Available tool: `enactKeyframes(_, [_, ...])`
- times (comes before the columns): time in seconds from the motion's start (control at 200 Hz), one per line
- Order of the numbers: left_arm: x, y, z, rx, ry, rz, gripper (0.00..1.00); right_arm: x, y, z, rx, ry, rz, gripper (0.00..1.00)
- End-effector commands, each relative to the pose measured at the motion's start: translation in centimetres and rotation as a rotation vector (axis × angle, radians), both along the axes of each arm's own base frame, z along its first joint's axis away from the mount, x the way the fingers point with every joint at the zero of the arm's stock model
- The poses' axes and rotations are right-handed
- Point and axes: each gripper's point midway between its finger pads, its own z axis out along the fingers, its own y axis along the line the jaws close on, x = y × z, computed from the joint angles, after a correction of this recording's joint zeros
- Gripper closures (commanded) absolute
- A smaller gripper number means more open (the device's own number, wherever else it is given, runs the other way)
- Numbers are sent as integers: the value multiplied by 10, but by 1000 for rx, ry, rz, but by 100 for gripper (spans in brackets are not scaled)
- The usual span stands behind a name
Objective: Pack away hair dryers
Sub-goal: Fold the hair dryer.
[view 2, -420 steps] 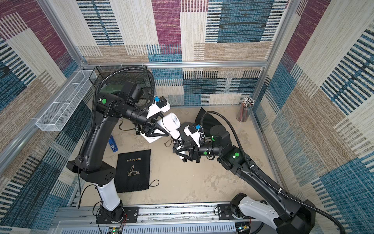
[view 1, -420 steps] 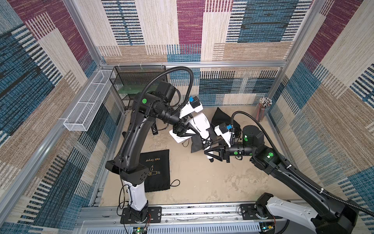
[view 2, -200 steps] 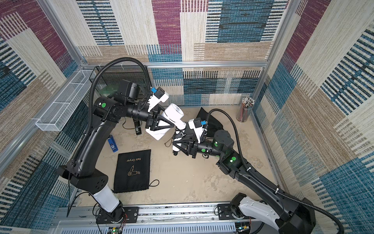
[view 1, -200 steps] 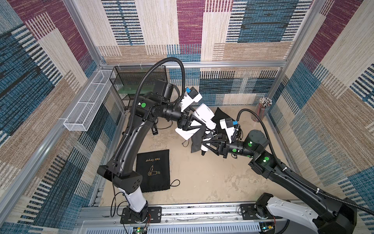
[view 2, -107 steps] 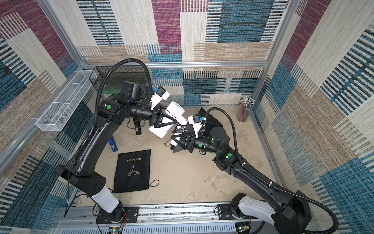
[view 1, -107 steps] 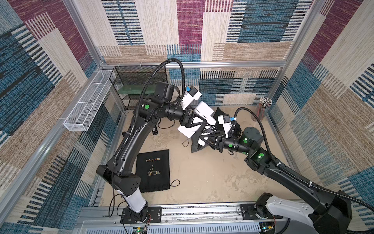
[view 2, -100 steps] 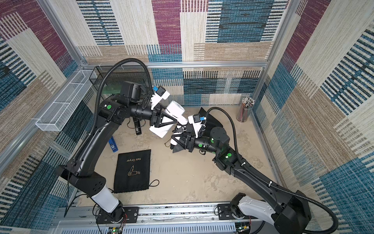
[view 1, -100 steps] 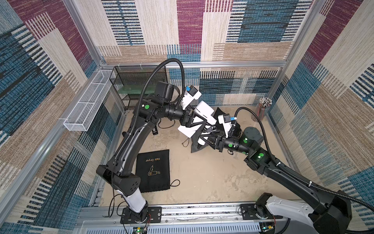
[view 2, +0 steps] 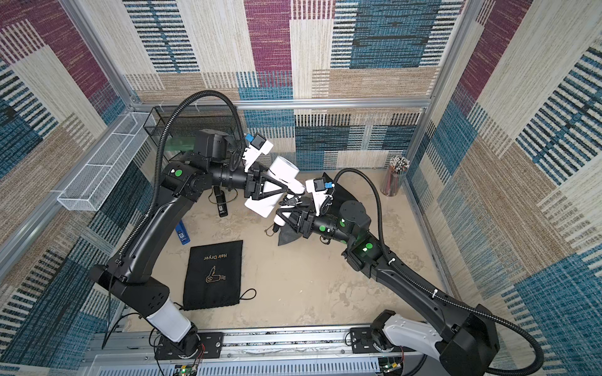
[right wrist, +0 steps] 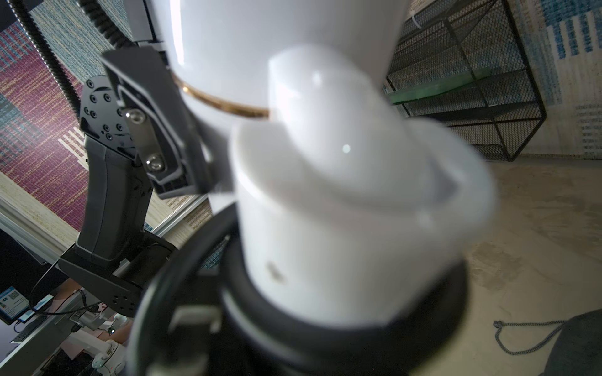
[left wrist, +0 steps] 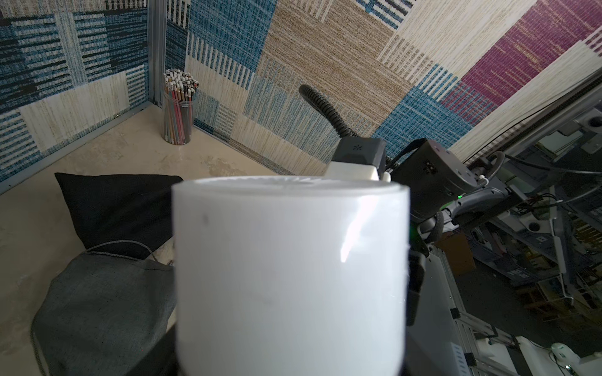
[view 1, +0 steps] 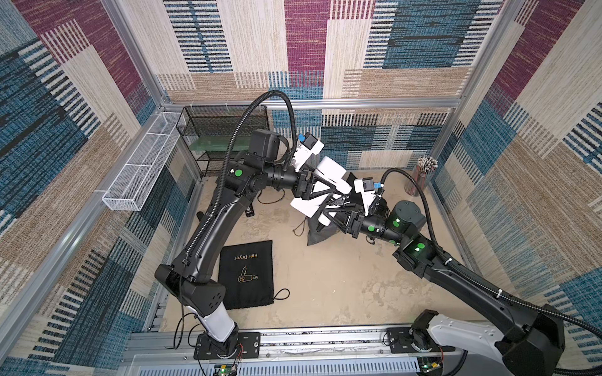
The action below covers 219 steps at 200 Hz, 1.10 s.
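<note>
A: Whereabouts of the white hair dryer (view 1: 332, 171)?

B: Up off the table (view 1: 342, 286), toward the back middle, caught between both arms. Barrel tilted up toward the back wall, handle slanting down and forward.

A: Left gripper (view 1: 325, 189)?

B: Spread fairly wide, clamped across the fat barrel. Fills most of the left wrist view.

A: Right gripper (view 1: 324, 218)?

B: Set narrower, closed on the lower end of the handle. Close and blurred in the right wrist view, yet plainly between the fingers.

A: Directly below?

B: Grey pouch (view 1: 317, 237), slumped on the table just under the right gripper, drawstring trailing off to the side.

A: Other pouches?

B: Black pouch (view 1: 247, 276) printed "Hair Dryer", flat on the table nearer the front, well apart from the dryer. Second black pouch (view 2: 342, 192) behind the right arm's wrist.

A: Anything else on the table?

B: Slim black gadget (view 2: 221, 201) and blue gadget (view 2: 183, 232) beside the left arm. Cup of pencils (view 1: 423, 175) in the back right corner. Black mesh rack (view 1: 224, 130) in the back left corner, with a white mesh basket (view 1: 143, 166) along the left wall.
</note>
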Motion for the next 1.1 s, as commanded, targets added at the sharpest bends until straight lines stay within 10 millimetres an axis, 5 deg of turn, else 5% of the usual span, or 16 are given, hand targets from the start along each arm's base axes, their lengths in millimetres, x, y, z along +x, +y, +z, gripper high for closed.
enactKeyframes(0.0, [-2,-1,-34,85,160,34,100,-65,-34,146,407,-600,47,100])
enactKeyframes(0.25, [0,-4,-38,66,212,39,100,-60,-29,150,400,-603,49,100])
enactKeyframes(0.436, [-1,1,-21,78,96,20,100,-38,-17,117,226,-491,-2,99])
enactKeyframes(0.721, [-1,9,8,13,68,-1,100,-3,-14,11,-120,-204,-92,25])
enactKeyframes(0.861, [3,10,19,-27,79,1,100,-1,-15,-9,-115,-153,-95,16])
enactKeyframes(1.092, [0,8,27,-60,95,-25,100,-1,-22,3,55,-165,-76,13])
